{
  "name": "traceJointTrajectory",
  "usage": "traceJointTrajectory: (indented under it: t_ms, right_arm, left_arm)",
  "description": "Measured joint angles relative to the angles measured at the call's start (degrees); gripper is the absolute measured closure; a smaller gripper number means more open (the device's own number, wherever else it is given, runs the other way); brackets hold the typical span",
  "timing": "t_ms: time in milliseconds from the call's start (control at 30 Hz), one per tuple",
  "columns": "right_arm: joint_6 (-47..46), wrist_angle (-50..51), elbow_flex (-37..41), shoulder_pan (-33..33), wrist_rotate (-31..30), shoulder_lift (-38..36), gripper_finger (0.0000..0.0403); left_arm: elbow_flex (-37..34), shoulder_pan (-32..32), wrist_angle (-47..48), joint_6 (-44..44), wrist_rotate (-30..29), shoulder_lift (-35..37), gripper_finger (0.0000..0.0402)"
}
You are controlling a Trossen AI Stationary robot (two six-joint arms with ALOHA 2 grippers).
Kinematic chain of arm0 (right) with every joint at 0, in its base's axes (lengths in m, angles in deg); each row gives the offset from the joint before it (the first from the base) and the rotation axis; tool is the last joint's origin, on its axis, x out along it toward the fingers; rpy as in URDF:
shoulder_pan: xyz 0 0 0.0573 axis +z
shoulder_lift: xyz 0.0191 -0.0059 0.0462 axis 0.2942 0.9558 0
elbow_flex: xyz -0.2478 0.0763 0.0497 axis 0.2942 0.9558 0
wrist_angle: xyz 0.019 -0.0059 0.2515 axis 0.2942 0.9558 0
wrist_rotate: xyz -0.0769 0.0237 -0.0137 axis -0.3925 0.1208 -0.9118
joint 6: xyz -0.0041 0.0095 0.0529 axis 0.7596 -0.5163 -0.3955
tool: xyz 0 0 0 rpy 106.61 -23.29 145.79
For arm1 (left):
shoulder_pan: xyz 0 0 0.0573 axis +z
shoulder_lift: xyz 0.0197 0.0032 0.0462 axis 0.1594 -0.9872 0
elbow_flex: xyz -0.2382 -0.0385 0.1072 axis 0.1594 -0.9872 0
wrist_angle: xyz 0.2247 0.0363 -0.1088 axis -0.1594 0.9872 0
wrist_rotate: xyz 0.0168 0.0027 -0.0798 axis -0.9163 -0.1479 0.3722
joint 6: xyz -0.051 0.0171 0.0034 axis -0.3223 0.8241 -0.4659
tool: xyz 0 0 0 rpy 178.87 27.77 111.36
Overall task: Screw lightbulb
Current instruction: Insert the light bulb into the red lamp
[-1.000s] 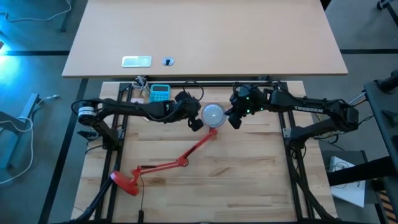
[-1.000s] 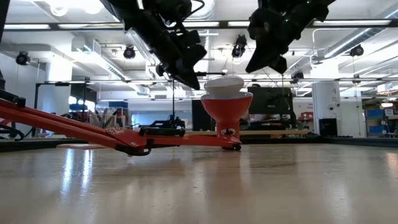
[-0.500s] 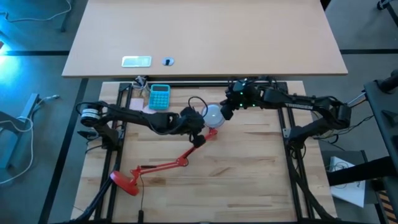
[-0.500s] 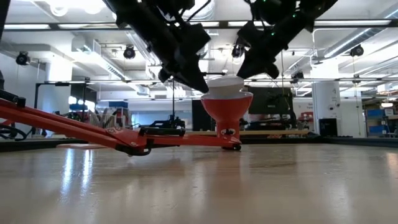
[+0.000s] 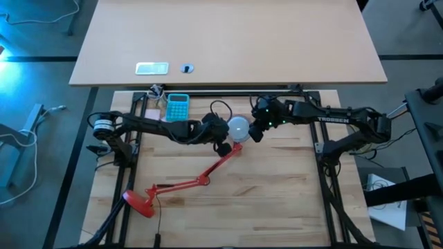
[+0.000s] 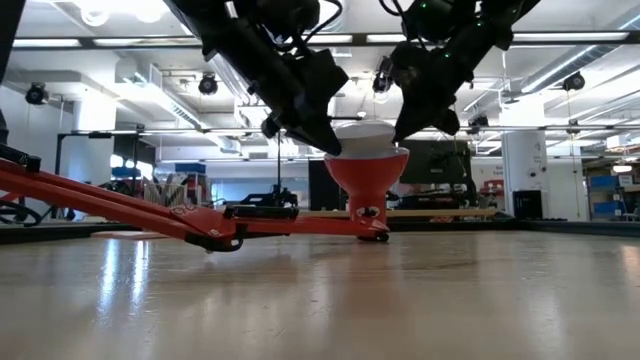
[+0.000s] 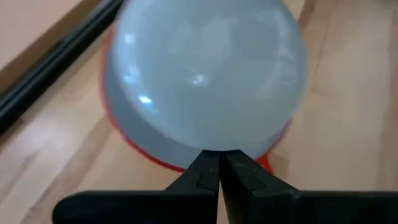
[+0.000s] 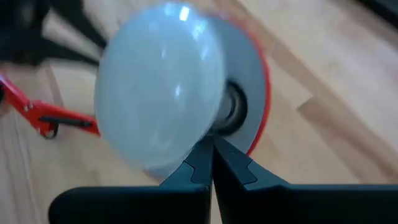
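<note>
Lamp base (image 5: 138, 201) sits front-left on the table (image 5: 277, 207), its red arm (image 5: 208, 173) running diagonally up to the shade (image 6: 366, 180), which lies mouth-up mid-table. Teal calculator (image 5: 178, 105) at the back-left, well apart from the work.

Left gripper (image 5: 221, 141) is just beside the shade on its left; in the left wrist view its fingers (image 7: 205, 177) are pressed together, holding nothing, tips right at the bulb's edge.

Lightbulb (image 5: 238, 126) sits in the shade, white dome up, neck down in the socket. In the right wrist view it looks tilted off the socket axis, so likely not threaded yet, can't tell for sure.

Right gripper (image 5: 257, 133) is just beside the bulb on its right; fingers (image 8: 214, 162) also closed together, empty, tips near the neck.

Risks, as I judge them:
1. Closed tips on smooth glass slip, so no real turn.
2. Tilted bulb could cross-thread or pop out.
3. A push from 1 side slides the shade, since nothing clamps it.

In the way: both grippers crowd the bulb, with the shade rim between fingers and neck.
</note>
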Motion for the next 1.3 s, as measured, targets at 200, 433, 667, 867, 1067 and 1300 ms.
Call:
traceJointTrajectory:
  t_ms: [200,433,667,867,1067,1300]
  right_arm:
    - [-4.1,3.6,0.1,1.4,0.4,-1.2,0.0403]
    - [-7.1,1.0,0.1,0.6,-8.1,-3.8,0.0403]
    - [-6.8,-10.4,0.1,-4.4,-4.5,0.0,0.0403]
    - [-5.9,-11.2,0.1,-4.9,-2.1,1.9,0.0403]
    - [-9.6,-7.2,0.4,-3.7,0.6,2.0,0.0403]
    - [-14.8,1.5,0.4,1.2,2.6,-2.1,0.0403]
  left_arm:
    - [0.3,3.2,8.3,1.3,-0.4,2.4,0.0401]
    - [0.2,4.2,10.6,2.8,4.2,4.8,0.0401]
    - [0.1,0.6,8.8,-2.3,9.1,3.7,0.0401]
    - [0.1,0.8,-0.4,-3.0,8.7,1.3,0.0401]
    - [0.0,3.7,-0.1,-3.3,8.4,0.5,0.0401]
    - [0.0,7.8,10.5,-2.0,7.6,5.9,0.0401]
